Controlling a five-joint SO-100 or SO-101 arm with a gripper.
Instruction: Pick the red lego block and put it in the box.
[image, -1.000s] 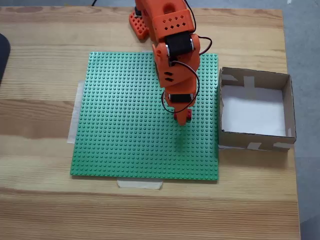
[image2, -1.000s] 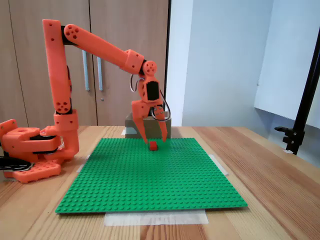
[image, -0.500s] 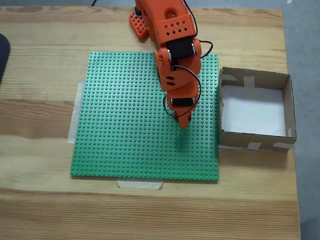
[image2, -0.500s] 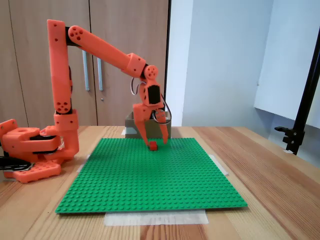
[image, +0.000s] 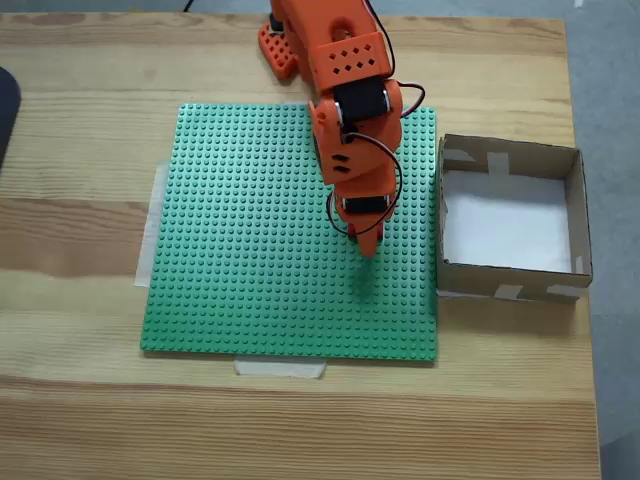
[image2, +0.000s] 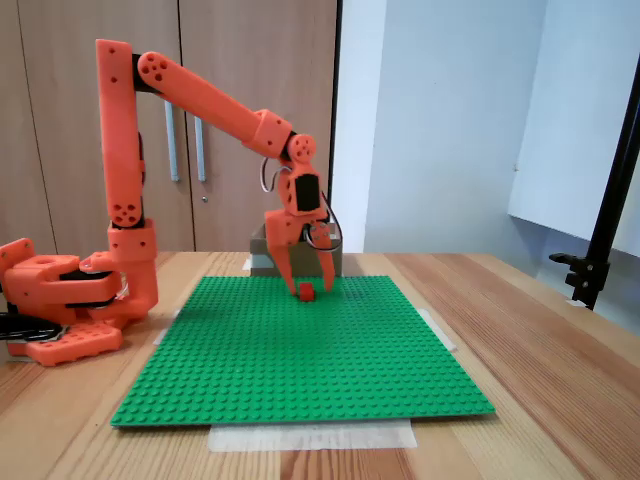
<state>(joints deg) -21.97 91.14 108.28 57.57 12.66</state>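
The red lego block (image2: 306, 291) sits on the green baseplate (image2: 300, 365), towards its far side in a fixed view. My orange gripper (image2: 310, 287) hangs over it, open, with one finger (image2: 283, 268) on each side of the block and their tips near the plate. In the fixed view from above, the gripper (image: 367, 243) points down over the baseplate (image: 250, 250), right of its centre, and its body covers the block. The box (image: 510, 280), brown cardboard with a white bottom, stands against the plate's right edge. From the side, part of the box (image2: 258, 263) shows behind the gripper.
The arm's base (image2: 60, 300) stands at the left of the wooden table (image: 90, 420) in a fixed view. A black stand (image2: 600, 240) rises at the right. Pale tape (image: 280, 368) holds the baseplate. A dark object (image: 5, 110) lies at the left edge.
The gripper has stayed almost in place over the block. From above, the red of the block has gone under the gripper. The block and box stayed put.
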